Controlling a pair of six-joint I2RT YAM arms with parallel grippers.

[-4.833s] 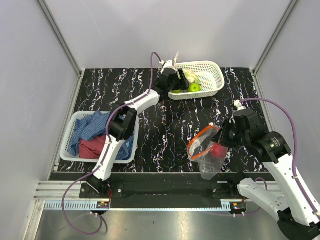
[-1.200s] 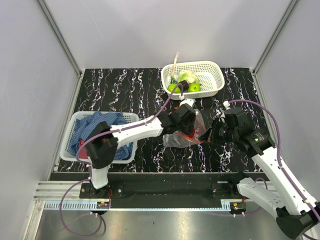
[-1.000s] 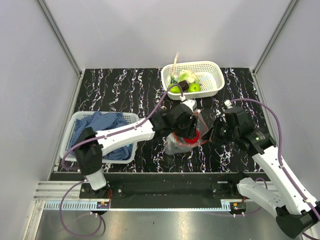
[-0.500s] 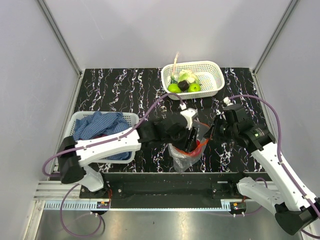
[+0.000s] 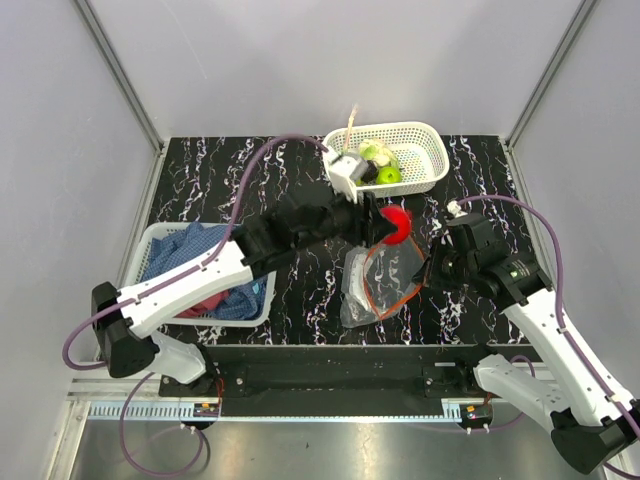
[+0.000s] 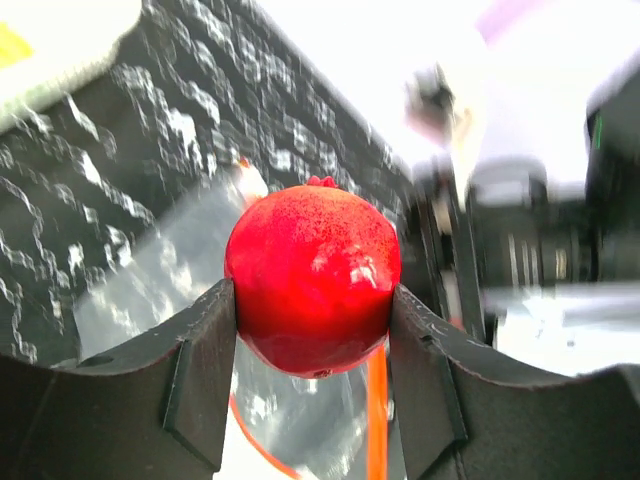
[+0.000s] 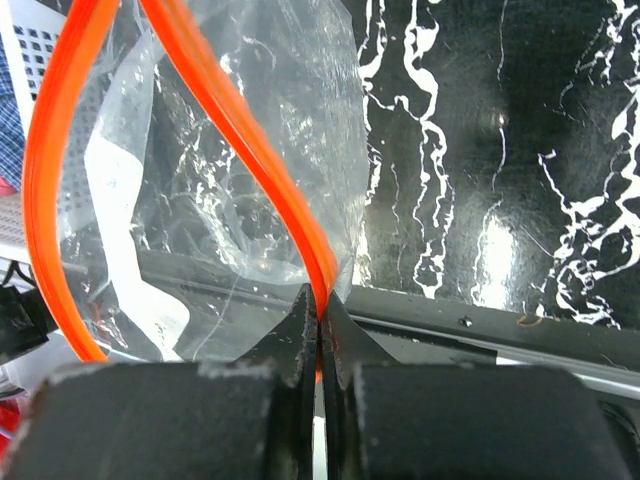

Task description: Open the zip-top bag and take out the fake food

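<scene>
The clear zip-top bag (image 5: 372,288) hangs open over the table's near middle, its orange zip strip (image 7: 290,200) forming a loop. My right gripper (image 7: 320,305) is shut on that strip at the bag's right corner (image 5: 428,274). My left gripper (image 5: 392,224) is above and beyond the bag, shut on a round red fake fruit (image 6: 312,278) pinched between both fingers. In the left wrist view the bag (image 6: 170,265) lies below the fruit and looks empty. Lime-green fruits (image 5: 388,175) and a pale cabbage-like piece (image 5: 372,152) lie in the far basket.
A white perforated basket (image 5: 425,150) stands at the back right, just beyond the left gripper. Another white basket (image 5: 150,255) with blue and red cloths sits at the left. Grey walls enclose the black marbled table (image 5: 250,180) on three sides.
My left gripper has come up out of the bag with the red fruit and moved toward the far basket. The bag has sagged lower; the right gripper keeps its hold.
</scene>
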